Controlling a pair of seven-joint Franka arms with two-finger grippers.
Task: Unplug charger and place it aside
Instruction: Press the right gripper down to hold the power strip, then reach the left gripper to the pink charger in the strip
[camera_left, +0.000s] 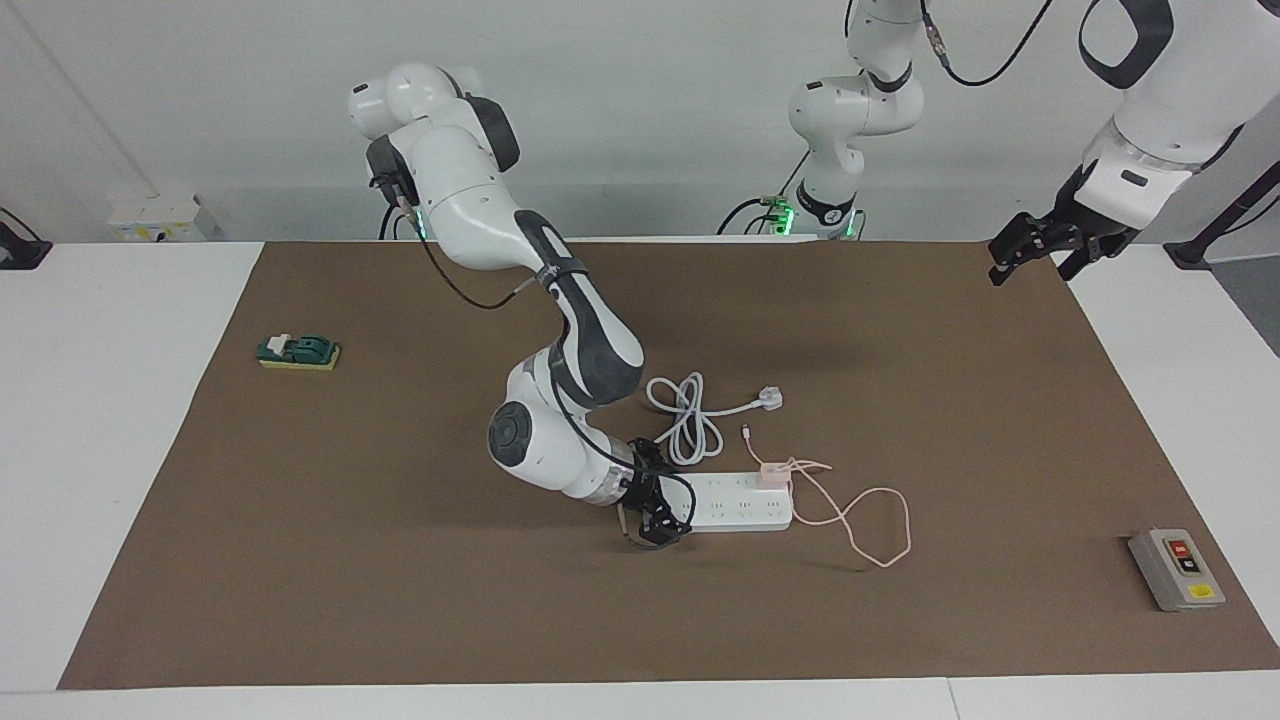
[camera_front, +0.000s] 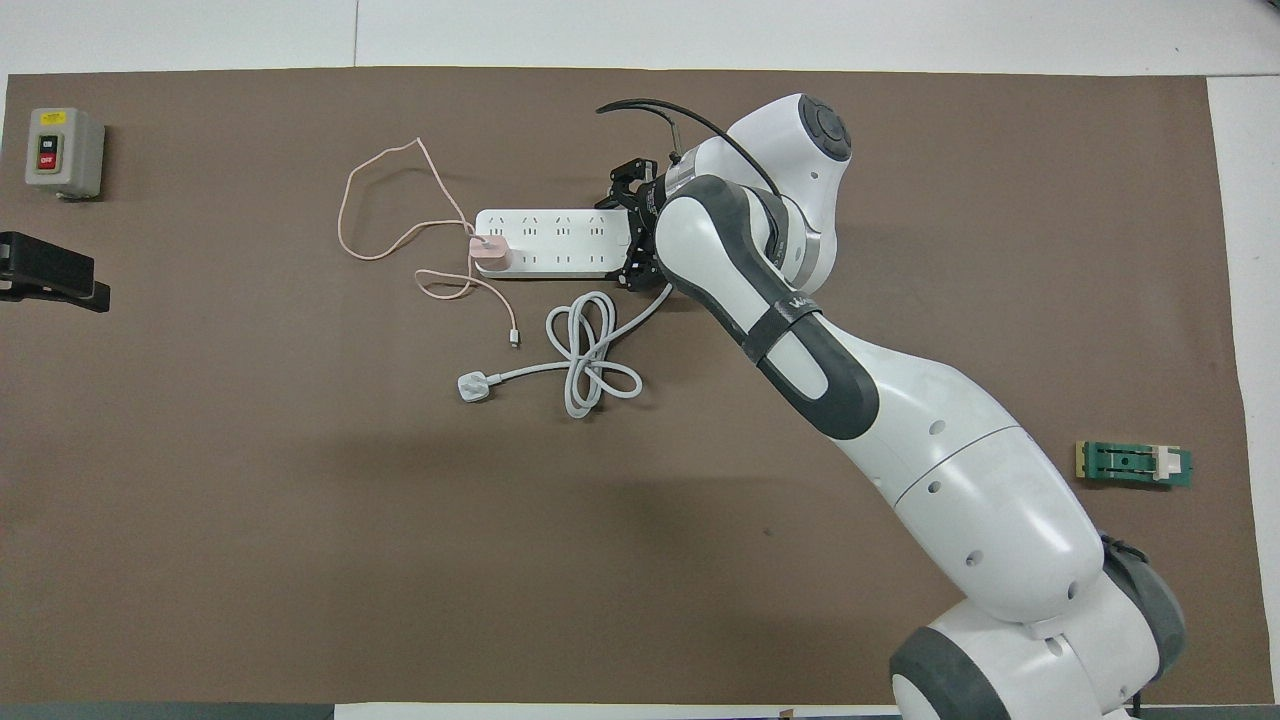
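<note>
Charger (camera_left: 772, 472): sat plugged into the power strip (camera_left: 740, 502), frame centre. Likely light and rigid, its cable limp; best gripped on the cube's sides. Right pincer (camera_left: 655, 500) clamped the strip's other end. Left pincer (camera_left: 1040, 247) waited upper right, fingers apart.

Grey switch box (camera_left: 1176, 568), green block (camera_left: 298, 351), brown mat (camera_left: 400, 560).

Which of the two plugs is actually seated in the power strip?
The pink charger, at the strip's end. The white three-pin plug lies loose on the mat.
</note>
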